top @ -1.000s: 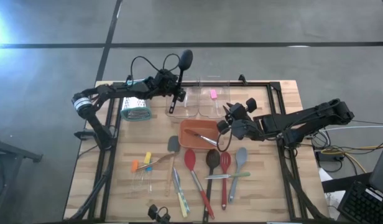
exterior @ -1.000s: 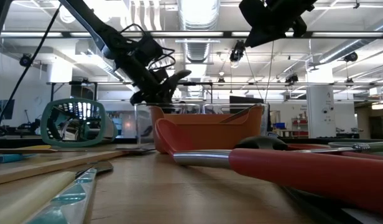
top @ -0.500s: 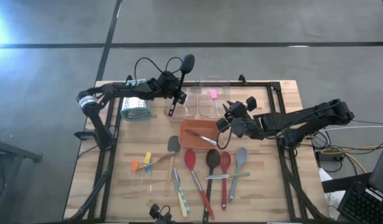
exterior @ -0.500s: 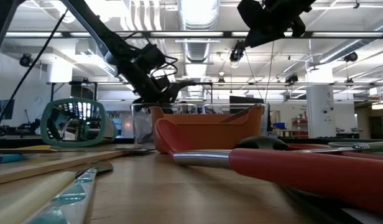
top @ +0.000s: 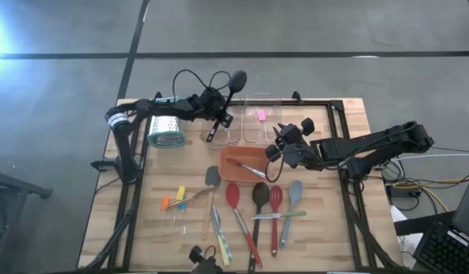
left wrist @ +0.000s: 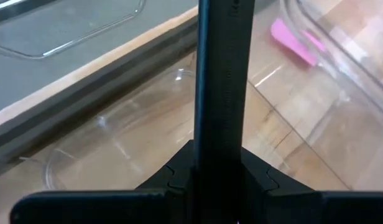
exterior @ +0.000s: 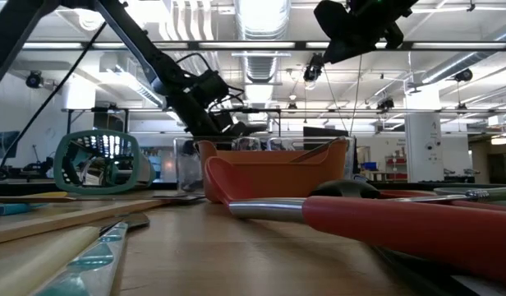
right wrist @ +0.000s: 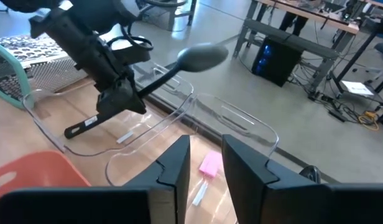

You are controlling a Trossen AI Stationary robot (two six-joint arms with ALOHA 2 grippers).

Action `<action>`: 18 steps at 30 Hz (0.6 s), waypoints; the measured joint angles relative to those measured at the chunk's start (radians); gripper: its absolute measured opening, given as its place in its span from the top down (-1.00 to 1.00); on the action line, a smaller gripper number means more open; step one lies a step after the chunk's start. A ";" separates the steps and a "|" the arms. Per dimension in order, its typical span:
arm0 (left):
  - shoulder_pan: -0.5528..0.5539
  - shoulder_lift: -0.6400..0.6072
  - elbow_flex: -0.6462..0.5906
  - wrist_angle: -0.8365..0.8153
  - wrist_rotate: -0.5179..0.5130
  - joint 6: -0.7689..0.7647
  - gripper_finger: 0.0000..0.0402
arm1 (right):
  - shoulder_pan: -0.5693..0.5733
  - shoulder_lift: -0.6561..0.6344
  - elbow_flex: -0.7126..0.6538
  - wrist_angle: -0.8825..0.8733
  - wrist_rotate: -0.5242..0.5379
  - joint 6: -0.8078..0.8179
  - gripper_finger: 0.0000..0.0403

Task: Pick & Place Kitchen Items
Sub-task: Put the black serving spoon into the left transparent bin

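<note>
Black spoon (top: 223,101) is sitting clamped by its handle in the left gripper (top: 216,112), in the upper middle of the high view, directly above the left clear tub (top: 218,126). Its long axis is running diagonally: the bowl is pointing toward the upper right of the frame, past the table's far edge, while the handle end is angling down to the lower left, into the tub's mouth. The coming release is hinging, I judge, on that low end being inside the tub walls. The right gripper (top: 279,146) is hovering right of centre, above the orange tray (top: 233,156), fingers slightly parted and holding nothing. The left arm is plainly nearer the spoon.
</note>
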 joint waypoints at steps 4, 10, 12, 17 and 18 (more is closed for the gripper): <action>0.001 0.028 0.033 -0.021 -0.006 0.008 0.65 | 0.000 0.000 0.000 0.000 -0.001 -0.003 0.61; 0.003 0.026 0.035 -0.027 0.002 0.007 0.65 | 0.000 0.000 -0.006 -0.001 -0.002 -0.004 0.62; 0.004 0.025 0.035 -0.029 0.003 0.008 0.65 | 0.000 0.000 -0.008 -0.002 -0.002 -0.004 0.60; 0.004 0.025 0.036 -0.029 0.004 0.011 0.36 | 0.000 0.000 -0.010 -0.007 -0.002 -0.004 0.56; 0.004 0.025 0.036 -0.028 0.004 0.012 0.27 | 0.000 0.000 -0.010 -0.007 -0.003 -0.004 0.55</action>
